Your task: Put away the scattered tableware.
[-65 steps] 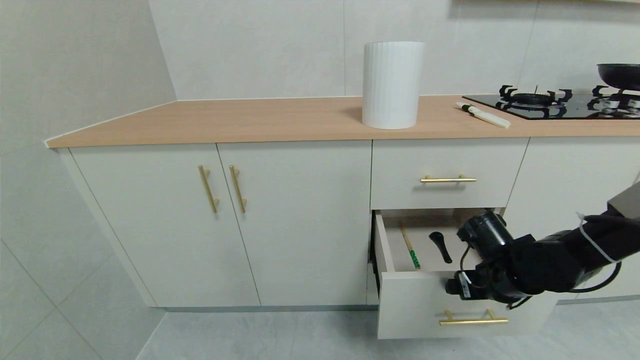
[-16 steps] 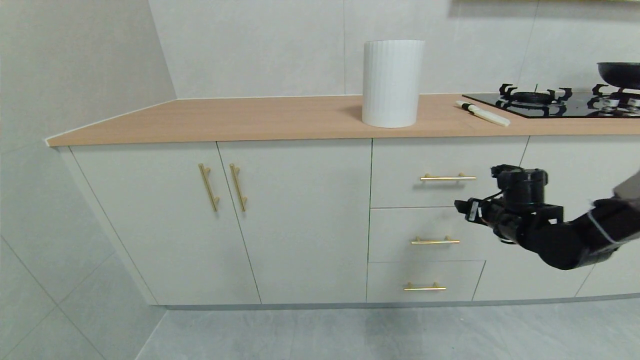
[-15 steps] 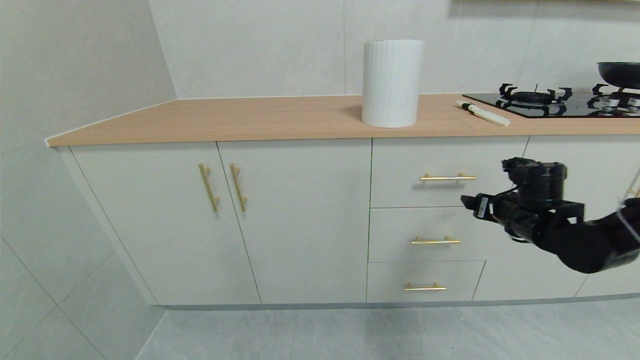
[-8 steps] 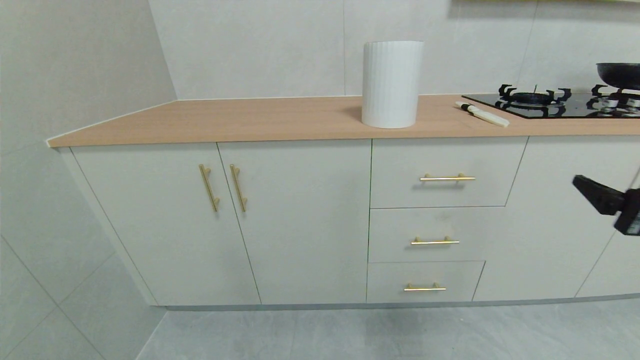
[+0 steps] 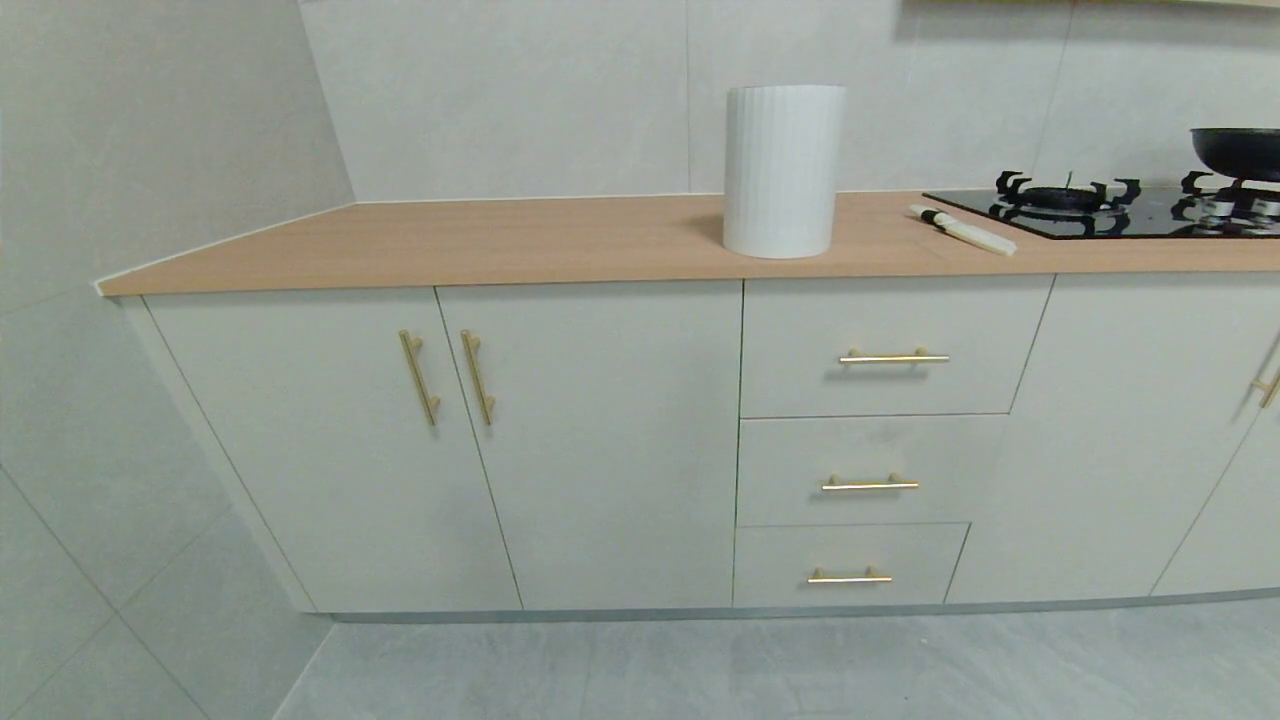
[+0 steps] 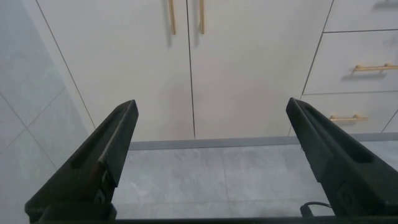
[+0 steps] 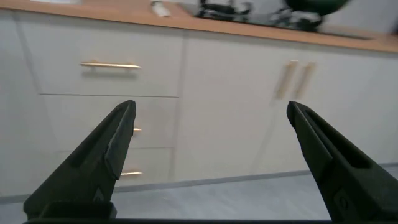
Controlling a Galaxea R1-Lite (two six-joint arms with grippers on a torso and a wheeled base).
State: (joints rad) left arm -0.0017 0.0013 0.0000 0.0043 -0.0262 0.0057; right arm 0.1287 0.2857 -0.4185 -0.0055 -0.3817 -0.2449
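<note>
Our left gripper point(image 6: 211, 106) hangs low with its two black fingers spread wide and nothing between them. It is over the grey tiled floor point(image 6: 211, 180) and in front of the pale double-door cabinet point(image 6: 186, 56) with its two upright brass handles. Our right gripper point(image 7: 210, 107) is spread wide and empty too. It faces the cabinet front beside the stack of three pale drawers point(image 7: 106, 93). From the head view all three drawers are shut flush, each with a level brass bar handle. Above them runs the light wooden table point(image 5: 500, 240), and the one piece of tableware we can see lies on it: a slim cream-white utensil point(image 5: 962, 229) with a dark band near its far end. It lies flat and slantwise on the wood, above the top drawer, and well apart from both grippers. To its left, near but not touching, stands a tall white ribbed cylinder point(image 5: 783, 170), upright. To its right, just beside it, lies the black glass gas hob point(image 5: 1110, 205). A black pan point(image 5: 1235, 150) sits on the hob's far burner.
</note>
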